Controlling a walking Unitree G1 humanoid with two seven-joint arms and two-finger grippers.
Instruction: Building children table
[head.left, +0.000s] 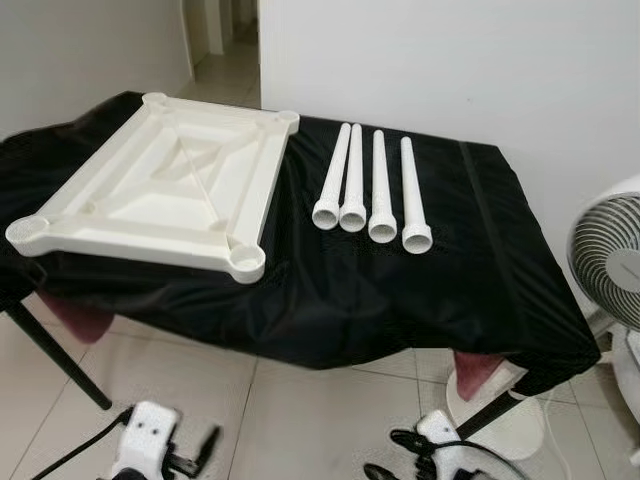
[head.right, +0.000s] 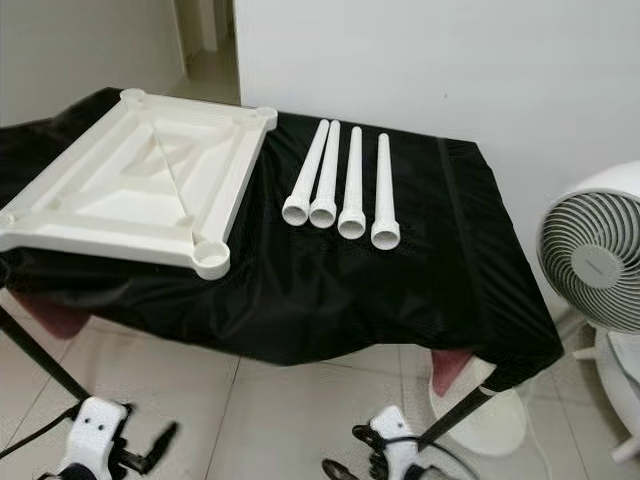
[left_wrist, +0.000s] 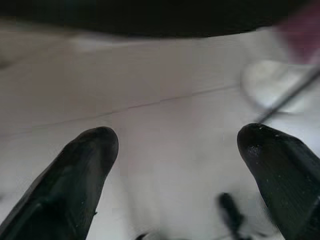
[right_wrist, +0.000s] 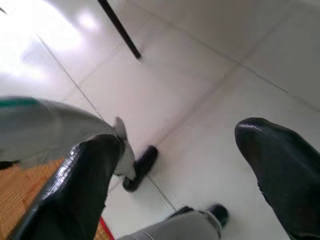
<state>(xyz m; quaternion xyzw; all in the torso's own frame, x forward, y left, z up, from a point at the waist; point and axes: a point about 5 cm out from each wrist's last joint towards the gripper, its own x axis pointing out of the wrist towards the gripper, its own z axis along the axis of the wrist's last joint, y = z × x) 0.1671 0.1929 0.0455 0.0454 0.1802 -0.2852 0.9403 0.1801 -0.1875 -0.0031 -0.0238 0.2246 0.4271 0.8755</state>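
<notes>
Both my grippers, left (left_wrist: 172, 165) and right (right_wrist: 180, 165), hang spread apart; the legs (head.left: 372, 190) look light, stiff and slick, so I'd grip mid-shaft.

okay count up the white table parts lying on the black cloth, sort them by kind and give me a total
Tabletop panel, lying underside up: 1
Tube legs, side by side: 4
Total: 5 white parts on the black cloth
</notes>
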